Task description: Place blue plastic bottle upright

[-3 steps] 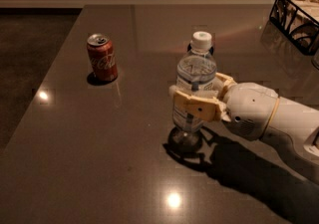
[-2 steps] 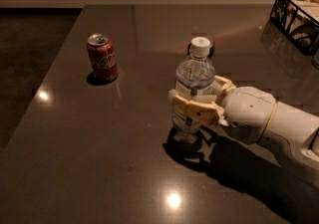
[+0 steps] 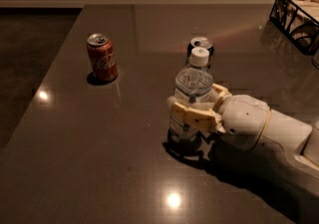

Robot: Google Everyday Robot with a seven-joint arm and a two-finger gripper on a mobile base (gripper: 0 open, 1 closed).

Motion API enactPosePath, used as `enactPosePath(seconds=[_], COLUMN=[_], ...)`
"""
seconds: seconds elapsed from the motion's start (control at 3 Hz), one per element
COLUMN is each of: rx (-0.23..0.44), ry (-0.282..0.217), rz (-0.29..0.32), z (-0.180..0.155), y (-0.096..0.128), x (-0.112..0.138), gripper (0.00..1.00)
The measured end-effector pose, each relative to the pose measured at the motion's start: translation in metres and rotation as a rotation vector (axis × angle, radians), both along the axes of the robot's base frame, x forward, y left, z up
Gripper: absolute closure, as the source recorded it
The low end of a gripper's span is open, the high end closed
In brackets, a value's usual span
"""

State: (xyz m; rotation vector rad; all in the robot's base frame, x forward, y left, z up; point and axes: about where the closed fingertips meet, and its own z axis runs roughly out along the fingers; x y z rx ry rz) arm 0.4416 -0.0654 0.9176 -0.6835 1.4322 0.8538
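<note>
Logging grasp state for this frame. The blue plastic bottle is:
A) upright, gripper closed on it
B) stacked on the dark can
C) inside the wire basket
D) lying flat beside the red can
A: the blue plastic bottle is cap-up, right of centre, with the gripper closed around its lower body.

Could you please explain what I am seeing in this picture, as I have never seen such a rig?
The white machine entering from the right is a robot arm; its two-finger gripper is its hand. One camera looks down on a dark table; where it is mounted is not known. The gripper is closed around the blue plastic bottle, clear with a white cap, held upright. A red soda can stands to the left, a dark can just behind the bottle, and a wire basket at the far right.
</note>
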Motion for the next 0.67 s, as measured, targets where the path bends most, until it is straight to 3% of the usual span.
enactPosePath(seconds=[0.67], rx=[-0.016], ry=[-0.029], rz=[-0.014], z=[-0.0027], y=[0.0031], x=[-0.0021], gripper=[0.52])
